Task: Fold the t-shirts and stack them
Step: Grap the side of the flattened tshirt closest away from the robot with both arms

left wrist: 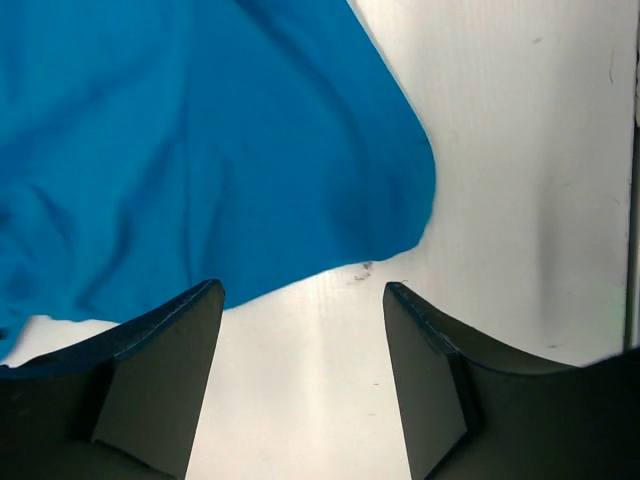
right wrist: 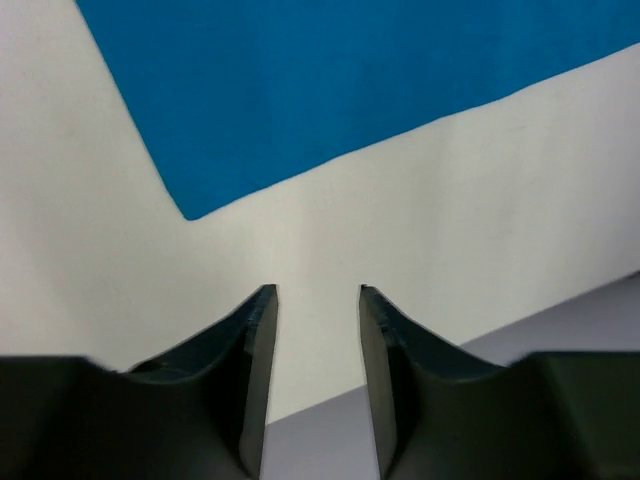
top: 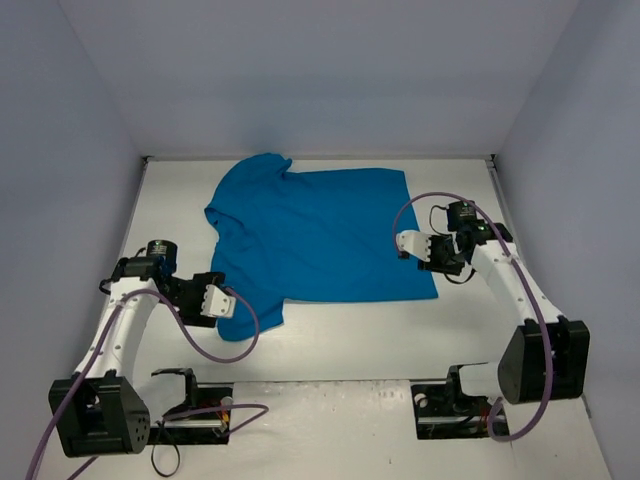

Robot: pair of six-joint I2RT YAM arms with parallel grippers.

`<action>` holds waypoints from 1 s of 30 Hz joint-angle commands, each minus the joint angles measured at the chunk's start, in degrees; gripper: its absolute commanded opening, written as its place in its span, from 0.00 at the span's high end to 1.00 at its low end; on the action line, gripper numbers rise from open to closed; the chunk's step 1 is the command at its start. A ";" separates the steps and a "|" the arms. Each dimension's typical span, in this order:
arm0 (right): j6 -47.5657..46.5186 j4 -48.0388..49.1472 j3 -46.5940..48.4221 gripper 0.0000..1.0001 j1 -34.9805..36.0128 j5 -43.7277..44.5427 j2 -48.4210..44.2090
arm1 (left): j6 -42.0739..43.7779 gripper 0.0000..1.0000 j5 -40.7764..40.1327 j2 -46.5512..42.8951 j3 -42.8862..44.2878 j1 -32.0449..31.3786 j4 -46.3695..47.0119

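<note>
Teal t-shirt (top: 320,235) spread on white counter (top: 350,340), left fingers (left wrist: 160,380) apart and empty, rounded cloth edge just beyond their tips, right fingers (right wrist: 250,370) apart and empty, shirt corner just ahead

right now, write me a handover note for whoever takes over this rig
The left end effector is open and empty, by the near-left corner of the t-shirt.
The right end effector is open and empty, at its right edge.
The shirt lies spread on the table, left side rumpled.
Done: no finished fold visible. Left: fold, then stack.
</note>
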 commanded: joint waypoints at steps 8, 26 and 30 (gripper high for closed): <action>-2.65 -1.50 -6.48 0.88 4.89 -0.39 -5.57 | 6.64 0.50 4.92 0.65 1.37 -6.02 -5.06; 3.85 6.81 -5.08 0.59 9.57 2.76 9.65 | 13.56 0.59 -6.14 7.07 -4.30 -9.04 0.07; 4.31 7.30 -4.08 0.61 9.70 2.64 12.28 | 14.15 0.55 -5.94 10.16 -3.26 -10.17 1.74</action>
